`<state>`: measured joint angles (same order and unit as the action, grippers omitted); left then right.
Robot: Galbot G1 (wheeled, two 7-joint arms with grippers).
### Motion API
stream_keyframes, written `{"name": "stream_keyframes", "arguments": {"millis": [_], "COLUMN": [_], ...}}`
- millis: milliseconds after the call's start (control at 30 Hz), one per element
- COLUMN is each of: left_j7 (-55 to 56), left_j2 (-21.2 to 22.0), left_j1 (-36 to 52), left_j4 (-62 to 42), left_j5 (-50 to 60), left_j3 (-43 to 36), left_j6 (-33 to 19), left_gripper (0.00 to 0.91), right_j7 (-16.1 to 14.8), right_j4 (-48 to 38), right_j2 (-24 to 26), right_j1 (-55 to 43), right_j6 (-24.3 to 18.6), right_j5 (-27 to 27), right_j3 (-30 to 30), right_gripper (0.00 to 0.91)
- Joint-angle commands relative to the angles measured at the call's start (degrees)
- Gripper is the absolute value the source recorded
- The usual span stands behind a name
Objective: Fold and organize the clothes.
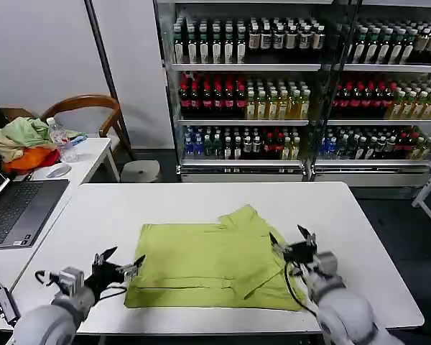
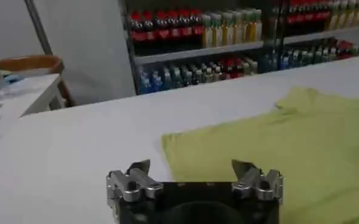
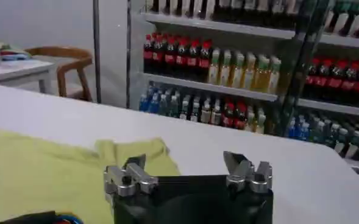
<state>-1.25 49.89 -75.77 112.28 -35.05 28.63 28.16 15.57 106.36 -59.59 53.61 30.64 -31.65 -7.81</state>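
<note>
The left pincer (image 1: 118, 267), spread wide and holding nothing, is moving at the shirt's nine o'clock edge. The right pincer (image 1: 290, 245), also spread, is moving at three o'clock. The yellow-green T-shirt (image 1: 208, 262) lies flat on the table (image 1: 129, 212), probably ready for folding.

laptop (image 1: 14, 208) cropped, bottle labels (image 1: 273, 36) unreadable

Left gripper (image 1: 118, 263) at near left, fingers (image 2: 139, 171) spread apart, holding nothing. Right gripper (image 1: 292, 243) at near right, fingers (image 3: 236, 164) likewise spread, holding nothing. Both arms low, reaching forward.
</note>
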Motion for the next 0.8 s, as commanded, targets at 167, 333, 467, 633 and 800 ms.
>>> {"name": "stream_keyframes", "arguments": {"millis": [167,333,467,633,800], "left_j7": [-3.51,-4.59,-4.50,-5.32,-5.34], "left_j2": [0.42,0.88,1.75,1.82,2.36], "left_j1": [22.94,26.15,28.79,30.10,29.34], "left_j4": [-21.24,-25.42,-29.58,-32.11,-32.14], "left_j5": [-2.27,-2.33,-1.83,-1.87,-1.54], "left_j3": [-13.41,-16.07,-17.41,-18.34,-18.22], "left_j6": [-3.32,-3.43,-2.96,-2.47,-2.74], "left_gripper": [0.907,0.907,0.907,0.907,0.907], "right_j7": [-2.50,-3.16,-3.71,-4.55,-6.44], "right_j4": [-27.73,-32.16,-35.84,-38.57,-40.69], "right_j2": [-9.85,-12.91,-14.78,-15.94,-16.29], "right_j1": [-23.58,-24.40,-25.14,-25.26,-25.05], "right_j6": [2.13,0.84,-0.47,-0.76,-2.40], "right_j5": [-2.06,-0.24,1.53,1.79,2.58], "right_j3": [8.71,9.08,9.09,8.76,8.54], "right_gripper": [0.907,0.907,0.907,0.907,0.907]}}
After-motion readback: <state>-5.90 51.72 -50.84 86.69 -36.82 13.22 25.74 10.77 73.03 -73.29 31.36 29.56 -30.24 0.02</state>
